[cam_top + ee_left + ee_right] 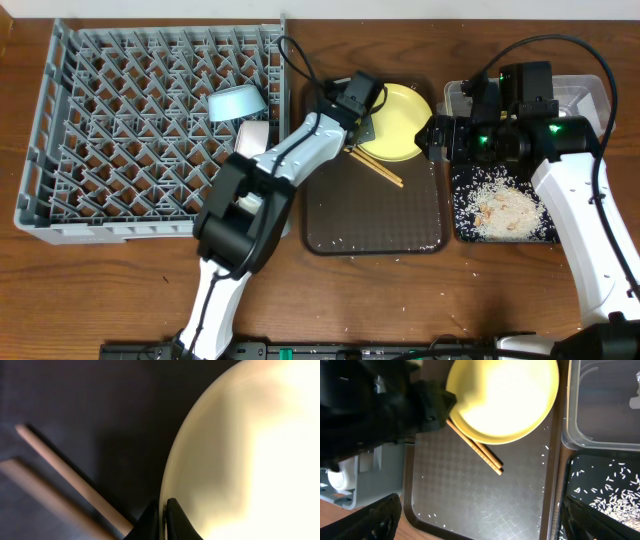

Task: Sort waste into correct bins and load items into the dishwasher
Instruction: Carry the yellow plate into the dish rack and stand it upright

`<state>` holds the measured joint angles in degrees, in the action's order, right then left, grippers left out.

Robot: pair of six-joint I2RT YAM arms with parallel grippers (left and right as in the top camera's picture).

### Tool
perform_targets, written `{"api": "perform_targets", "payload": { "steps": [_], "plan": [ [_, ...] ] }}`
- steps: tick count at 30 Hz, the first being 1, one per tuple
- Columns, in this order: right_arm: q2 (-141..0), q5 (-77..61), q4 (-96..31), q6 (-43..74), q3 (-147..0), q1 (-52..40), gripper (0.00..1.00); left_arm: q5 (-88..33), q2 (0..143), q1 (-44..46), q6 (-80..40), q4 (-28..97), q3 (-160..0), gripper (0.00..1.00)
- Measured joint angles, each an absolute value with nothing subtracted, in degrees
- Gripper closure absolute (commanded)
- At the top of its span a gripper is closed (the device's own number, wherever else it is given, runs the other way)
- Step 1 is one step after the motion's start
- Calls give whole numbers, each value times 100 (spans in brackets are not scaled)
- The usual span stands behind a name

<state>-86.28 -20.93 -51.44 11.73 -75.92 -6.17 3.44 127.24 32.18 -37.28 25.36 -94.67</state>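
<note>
The left pincer [163,509] is pressed together on the rim of the yellow plate [398,120], its two tips pinching the edge with barely a slit between them. To one side of the tips the plate spreads away, bright and bare. To the other side, just beside them, lie the chopsticks [376,168], which run a little way under the plate's edge. Plate and chopsticks both rest on the dark-brown serving tray [375,215].

The right pincer [485,515] is spread wide and grips nothing. It hovers over the same tray, across the plate from the left pincer. Close beside it sit the black tray [458,232], strewn with rice [505,212], and the clear tub [590,95].

The dish rack [120,130] is close to the left pincer, back along its own arm. The light-blue bowl [237,102] is already in it, and something white beside the bowl is partly hidden by the arm.

To my eye the plate is the job in hand, gripped but not yet raised. The next move calls for lifting it off the chopsticks without dragging them. Then it has to be swung across to the rack and stood between the pegs. With so thin a hold on the rim, the plate may well tip or slip
</note>
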Motion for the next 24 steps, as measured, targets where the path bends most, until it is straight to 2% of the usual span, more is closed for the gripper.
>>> {"api": "perform_targets", "payload": {
  "steps": [9, 17, 24],
  "plan": [
    [-8628, -2093, -5144, 1173, -7590, -617, 1, 1066, 10958, 3190, -2698, 3168, -9432, 92],
    [-8628, -2095, -5144, 1173, -7590, -617, 1, 2565, 10066, 3168, -1474, 3732, -9432, 93],
    [-8628, -2093, -5144, 1173, -7592, -617, 1, 3898, 9662, 2740, -427, 3918, -9432, 93]
  ]
}}
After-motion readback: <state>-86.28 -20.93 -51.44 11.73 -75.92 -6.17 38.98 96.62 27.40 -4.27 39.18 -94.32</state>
